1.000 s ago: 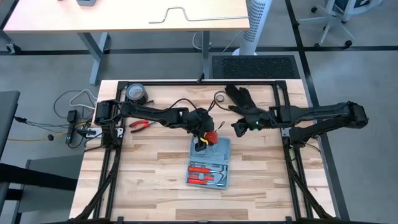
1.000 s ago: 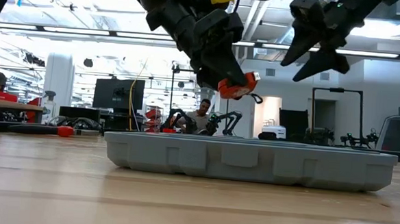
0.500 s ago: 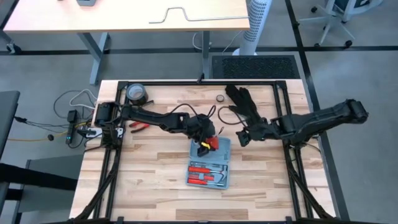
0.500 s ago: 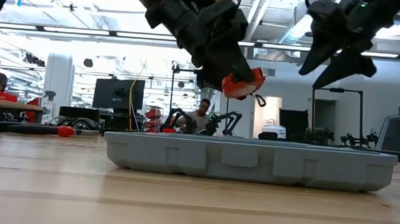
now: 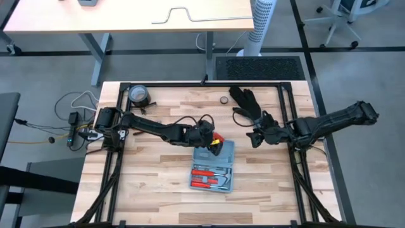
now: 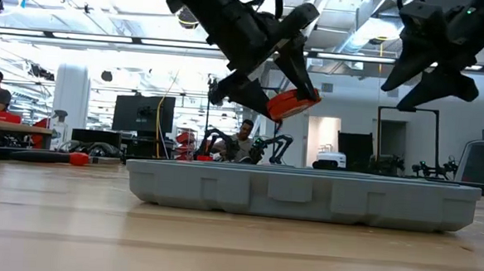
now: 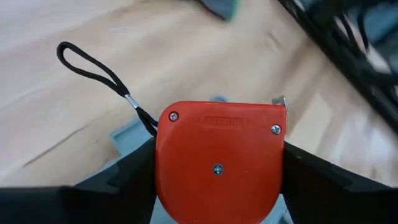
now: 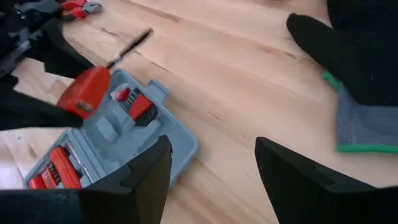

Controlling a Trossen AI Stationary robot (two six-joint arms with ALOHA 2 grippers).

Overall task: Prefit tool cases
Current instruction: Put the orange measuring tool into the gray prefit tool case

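Observation:
The blue-grey tool case point(image 5: 213, 166) lies open and flat on the wooden table, with red tools in its near half. My left gripper point(image 5: 212, 140) hovers over the case's far end, shut on a red tape measure point(image 7: 217, 155) whose black wrist loop point(image 7: 93, 68) trails free. In the low view the tape measure point(image 6: 292, 105) is above the case point(image 6: 305, 197). My right gripper point(image 5: 256, 136) stands open to the right of the case, near the black glove point(image 5: 247, 101), holding nothing. My left gripper pinches the red tape measure between its two fingers, one on each narrow side of the housing point(image 7: 163, 155). The flat screwed face is toward the wrist camera. The tape measure is lifted clear above the case's far end and sits tilted in the low view.
A dark tape roll point(image 5: 139, 95) lies at the far left corner and a small round object point(image 5: 223, 99) near the far edge. Red-handled pliers point(image 8: 78, 6) lie left of the case. The black glove point(image 8: 354, 56) with a green cuff lies beside my right gripper.
My left gripper has tipped toward level and shifted slightly toward the table's right edge with the tape measure, which stays clear above the case. My right gripper has moved toward the table's right edge, away from the case, and stays open.

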